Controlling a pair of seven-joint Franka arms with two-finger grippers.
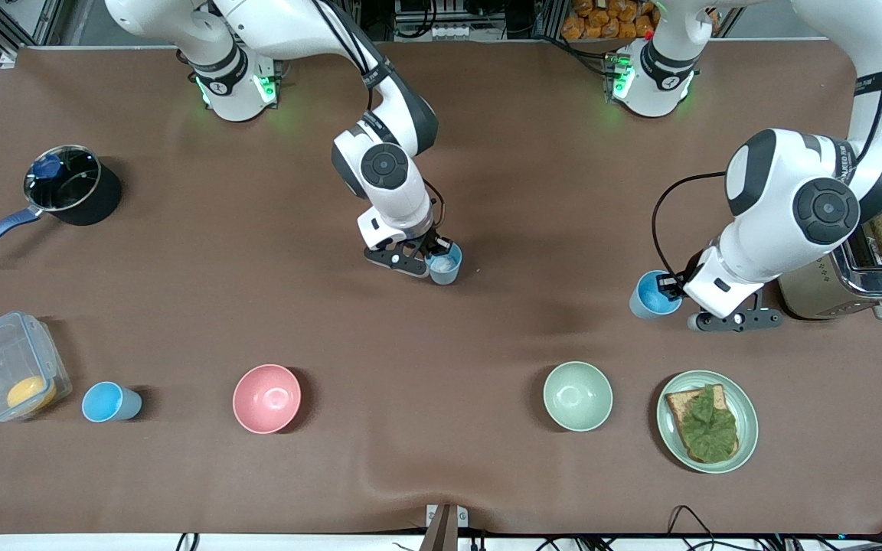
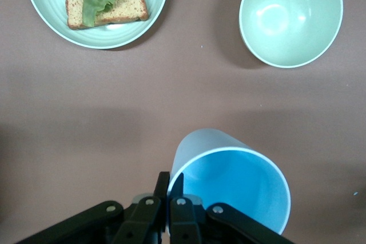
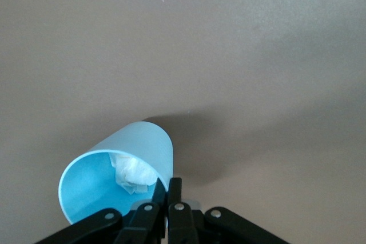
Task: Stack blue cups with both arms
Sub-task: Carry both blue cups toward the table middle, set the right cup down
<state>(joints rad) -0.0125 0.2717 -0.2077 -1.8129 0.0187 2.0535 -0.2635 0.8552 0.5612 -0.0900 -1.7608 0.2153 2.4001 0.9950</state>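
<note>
While the right gripper (image 1: 431,258) pinches the rim of a pale blue plastic cup (image 1: 445,265) holding white scrap mid-table, left gripper (image 1: 671,288) clamps a sky-blue cup (image 1: 651,295) beside the steel toaster (image 1: 843,283); third blue cup (image 1: 109,402) stands near the clear box (image 1: 8,366).

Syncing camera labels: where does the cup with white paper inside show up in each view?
Front view: cup with paper mid-table, pinched at its rim by the right gripper.
Left wrist view: not in it; that one holds an empty blue cup.
Right wrist view: low in the picture, rim clamped.
Shared landmark: brown table.
</note>
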